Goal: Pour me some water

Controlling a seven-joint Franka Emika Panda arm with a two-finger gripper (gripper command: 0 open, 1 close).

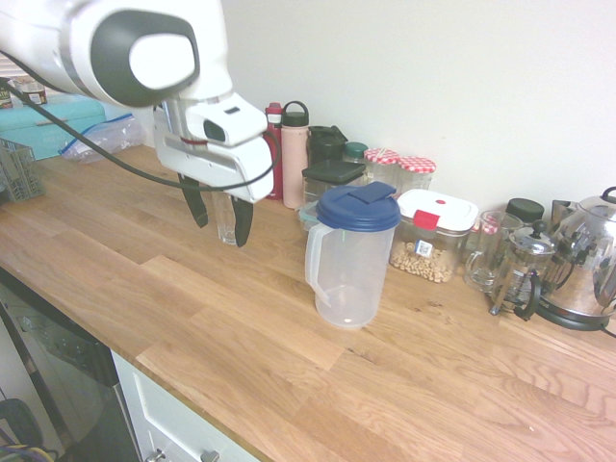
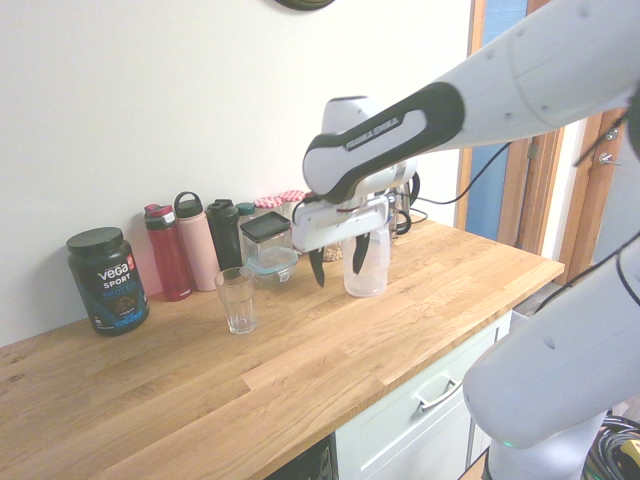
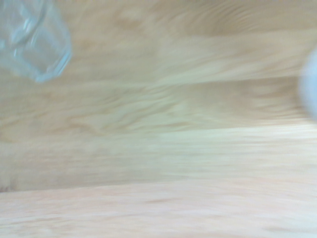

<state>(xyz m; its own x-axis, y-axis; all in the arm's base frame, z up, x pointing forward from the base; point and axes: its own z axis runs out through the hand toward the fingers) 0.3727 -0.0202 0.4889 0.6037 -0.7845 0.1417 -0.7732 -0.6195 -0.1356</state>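
A clear plastic pitcher (image 1: pixel 348 255) with a blue lid stands upright on the wooden counter (image 1: pixel 241 327); in the second exterior view the pitcher (image 2: pixel 370 270) is partly behind the hand. An empty drinking glass (image 2: pixel 236 300) stands to the side of it, and in the first exterior view the glass (image 1: pixel 226 219) shows between the fingers, further back. My gripper (image 1: pixel 221 229) hangs open and empty above the counter, between glass and pitcher, touching neither; the gripper (image 2: pixel 338 273) is closer to the pitcher. The blurred wrist view catches the glass (image 3: pixel 32 42) and a pale edge of the pitcher (image 3: pixel 311 84).
Along the wall stand a Vega tub (image 2: pixel 107 280), a red bottle (image 2: pixel 168 252), a pink bottle (image 2: pixel 197 242), dark containers, jars, a box of nuts (image 1: pixel 431 236), a French press (image 1: pixel 520 269) and a kettle (image 1: pixel 587 265). The counter's front edge runs close by.
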